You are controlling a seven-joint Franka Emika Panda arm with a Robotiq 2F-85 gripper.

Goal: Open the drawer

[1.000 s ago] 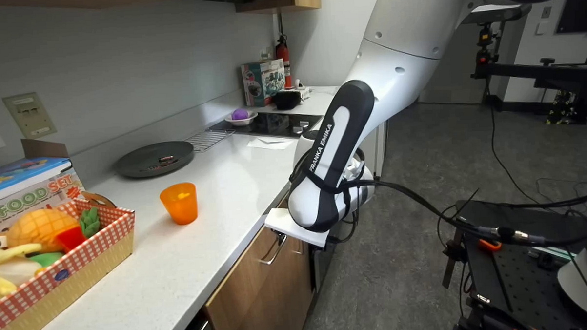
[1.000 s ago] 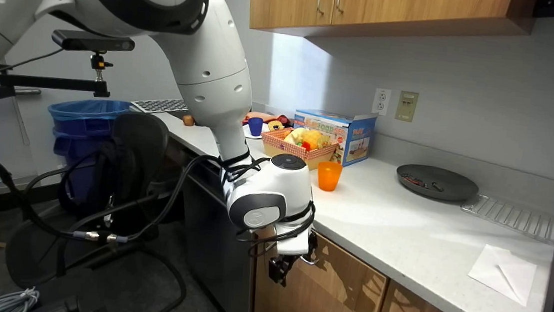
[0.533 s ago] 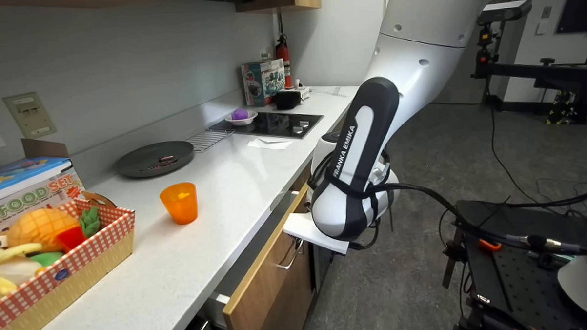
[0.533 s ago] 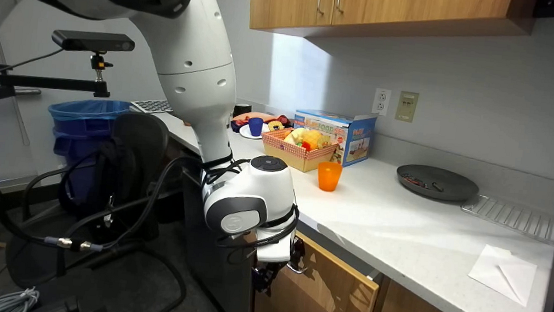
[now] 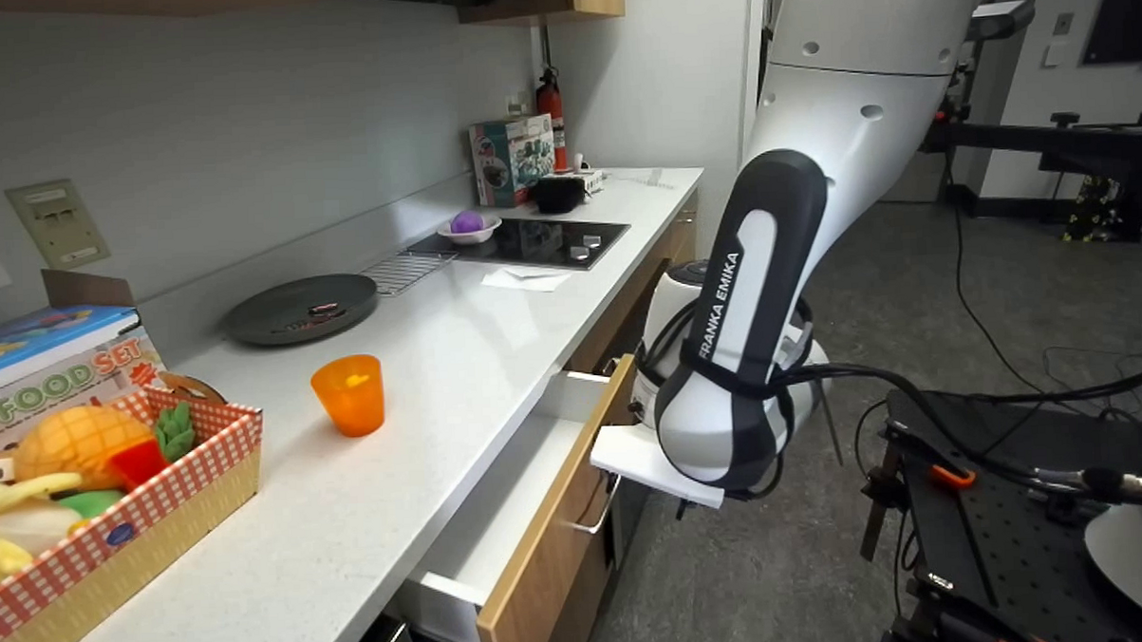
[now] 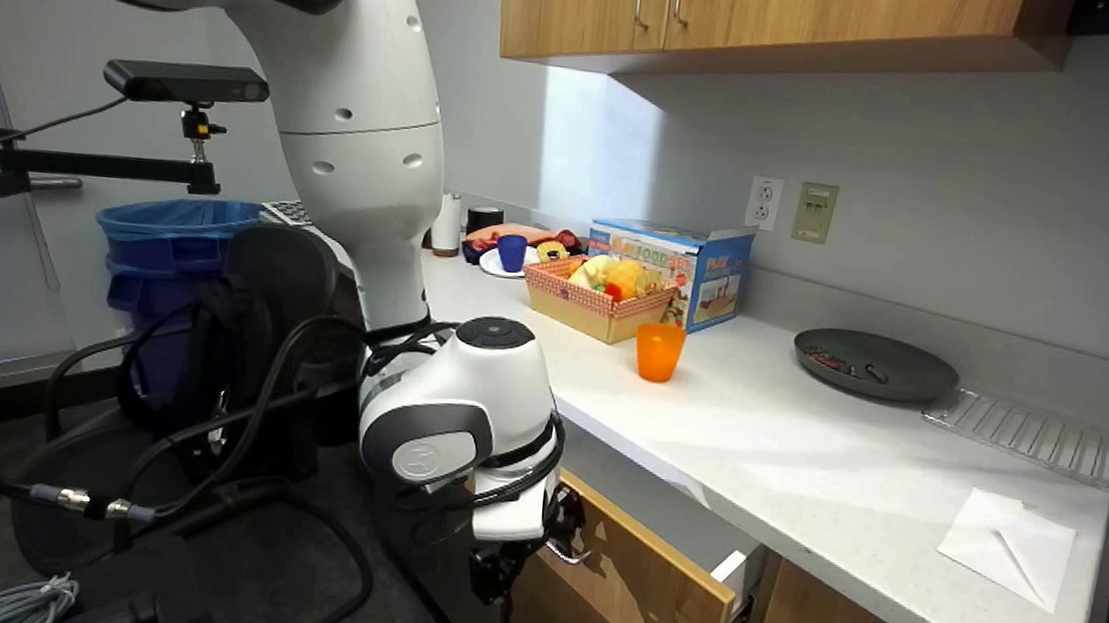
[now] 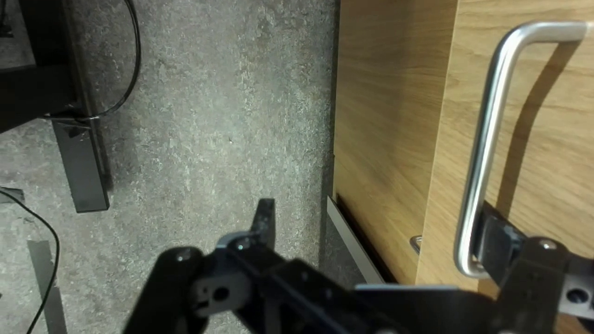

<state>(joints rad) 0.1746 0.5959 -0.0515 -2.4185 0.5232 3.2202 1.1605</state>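
Drawer, brown and wood-grained in front, white within, stands well out from under the counter, as we see in both exterior views. In the wrist view we find the end effector with its fingers spread wide: one finger sits between the silver bar handle and the wood front, near one end of the bar, while the other finger shows well apart, against the grey floor. Whether the inner finger presses on the bar we cannot tell. On the counter we have an upright orange cup, a dark round pan close to the wall, and a red-checked basket of toy food just beside a printed box. Farther along we make out a wire rack, white paper, a black cooktop and a white bowl.
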